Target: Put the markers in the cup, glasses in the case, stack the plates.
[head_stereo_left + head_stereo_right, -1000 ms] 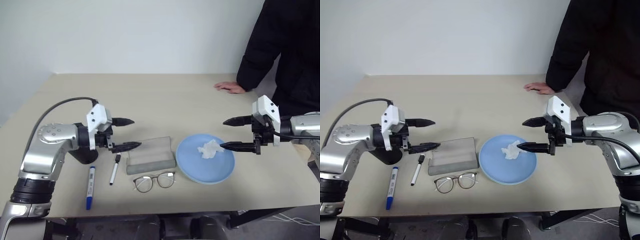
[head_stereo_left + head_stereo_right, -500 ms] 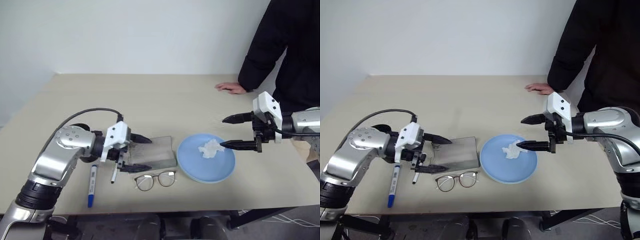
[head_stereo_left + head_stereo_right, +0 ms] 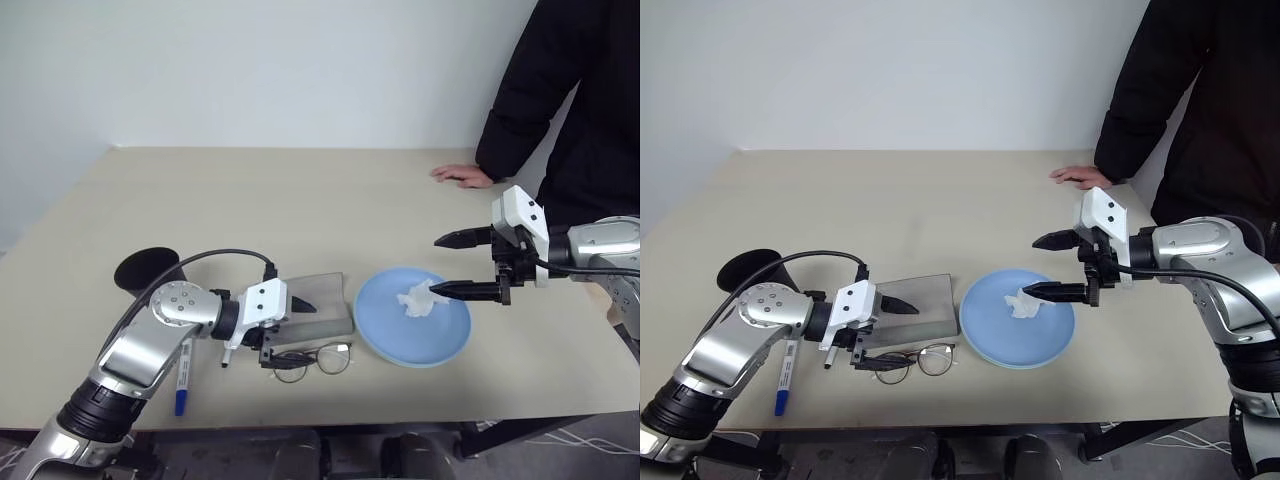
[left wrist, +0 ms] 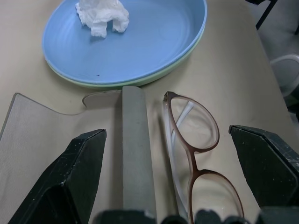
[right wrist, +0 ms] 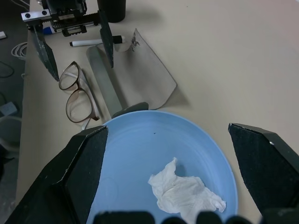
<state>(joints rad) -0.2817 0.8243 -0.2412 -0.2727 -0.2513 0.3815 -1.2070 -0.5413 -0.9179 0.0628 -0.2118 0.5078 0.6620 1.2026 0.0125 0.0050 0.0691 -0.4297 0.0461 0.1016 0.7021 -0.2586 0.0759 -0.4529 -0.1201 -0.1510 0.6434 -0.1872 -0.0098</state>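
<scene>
The left gripper (image 3: 288, 332) has been swinging down and in toward the front of the table over the last moment — it was hovering above the black-capped thin white marker (image 3: 228, 352), and now it is dropping low over the round wire-framed glasses (image 3: 318, 359). Its two black fingers are standing wide apart with nothing between them; in its wrist view one fingertip is sitting over the grey fabric glasses case (image 4: 133, 154) and the other out past the lenses, so the frame lies inside the gap. That reads to me as the glasses step just beginning, not a marker pick.

The glasses are lying flat on the beige table (image 3: 330, 190), just in front of the case, their long axis running side to side along the front edge, parallel to the case.

The right gripper (image 3: 463, 265) is holding steady, fingers spread and empty, above the light blue plate (image 3: 440, 335). That plate is already resting on the pale green plate (image 4: 187, 51) — with a crumpled white tissue (image 3: 419, 298) on top.

The thick blue-capped marker (image 3: 182, 375) is lying by the left arm, pointing front to back, and the black tapered cup (image 3: 145, 270) is standing behind it.
</scene>
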